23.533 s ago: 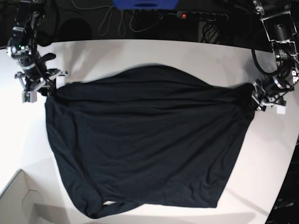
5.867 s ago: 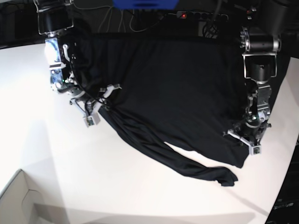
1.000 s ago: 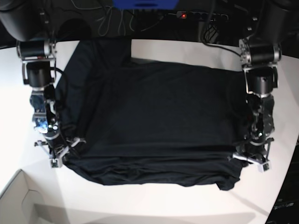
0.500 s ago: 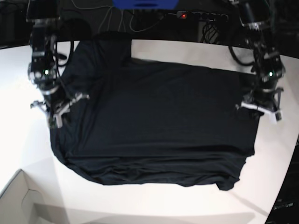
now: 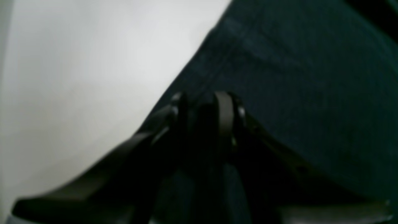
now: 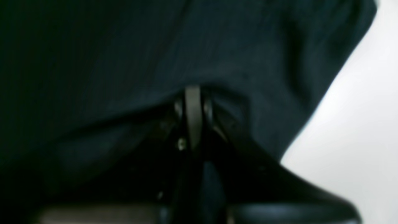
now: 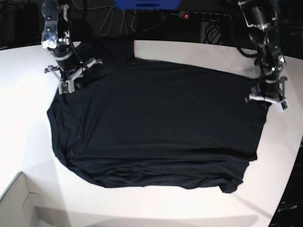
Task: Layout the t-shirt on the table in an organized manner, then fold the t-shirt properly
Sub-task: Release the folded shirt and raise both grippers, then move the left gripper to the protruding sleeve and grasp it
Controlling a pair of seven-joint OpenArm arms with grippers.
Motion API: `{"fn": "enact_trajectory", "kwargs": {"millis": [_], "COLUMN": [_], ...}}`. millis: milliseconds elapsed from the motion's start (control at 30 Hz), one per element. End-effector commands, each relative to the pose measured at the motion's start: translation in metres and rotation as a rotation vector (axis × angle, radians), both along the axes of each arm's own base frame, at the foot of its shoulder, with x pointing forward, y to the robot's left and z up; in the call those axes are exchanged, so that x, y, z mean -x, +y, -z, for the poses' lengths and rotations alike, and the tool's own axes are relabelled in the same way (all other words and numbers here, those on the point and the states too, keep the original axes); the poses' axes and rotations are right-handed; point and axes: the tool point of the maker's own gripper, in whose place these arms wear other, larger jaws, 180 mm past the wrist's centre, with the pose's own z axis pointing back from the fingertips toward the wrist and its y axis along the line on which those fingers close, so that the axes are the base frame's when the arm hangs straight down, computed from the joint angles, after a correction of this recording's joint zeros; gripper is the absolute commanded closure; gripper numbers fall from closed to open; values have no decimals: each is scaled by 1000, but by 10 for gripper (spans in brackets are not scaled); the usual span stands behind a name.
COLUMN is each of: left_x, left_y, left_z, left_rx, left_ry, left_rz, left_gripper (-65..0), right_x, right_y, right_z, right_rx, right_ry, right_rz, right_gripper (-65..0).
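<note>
Two grippers are over the shirt (image 7: pixel 156 127) at opposite edges while it is lying spread across the table (image 7: pixel 28 137). In the base view the right gripper (image 7: pixel 68 80) is sitting at the shirt's upper corner on that view's left, and the left gripper (image 7: pixel 266 97) is sitting at the edge on that view's right, both at the far side of the cloth. From the right wrist camera, the right gripper (image 6: pixel 192 102) is showing its jaws pressed together with dark fabric bunching over the tips; the shirt (image 6: pixel 124 62) is filling most of that view and white table (image 6: pixel 367 124) is showing at the right. From the left wrist camera, the left gripper (image 5: pixel 203 109) is showing its fingers (image 5: pixel 224 115) a little apart, over the dark cloth just inside the edge of the shirt (image 5: pixel 311 93). A cardboard box (image 7: pixel 19 203) corner is lying at the near left, apart from the shirt. The near hem is lying rumpled in loose folds.
</note>
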Motion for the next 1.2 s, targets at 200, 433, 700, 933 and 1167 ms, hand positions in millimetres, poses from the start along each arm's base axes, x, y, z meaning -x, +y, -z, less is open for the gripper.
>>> {"fn": "enact_trajectory", "kwargs": {"millis": [200, 433, 700, 933, 1167], "left_x": [-20, -80, -146, -150, -91], "left_y": [3, -4, -9, 2, -49], "left_z": [27, 8, -41, -112, -124], "left_rx": [76, 149, 183, 94, 55], "left_ry": [80, 22, -104, -241, -201], "left_rz": [-36, -53, -55, -12, 108], "left_gripper": [-146, -146, -146, -146, -147], "right_x": [-51, -137, -201, -194, -138], "right_y": [-29, -58, -70, -87, -105], "right_z": [24, 3, -37, -100, -132], "right_rx": [29, 28, 43, 101, 159], "right_ry": [57, 15, -87, -269, -342], "right_rz": [39, 93, 90, 93, 136], "right_gripper": [0, 0, 0, 0, 0]}}
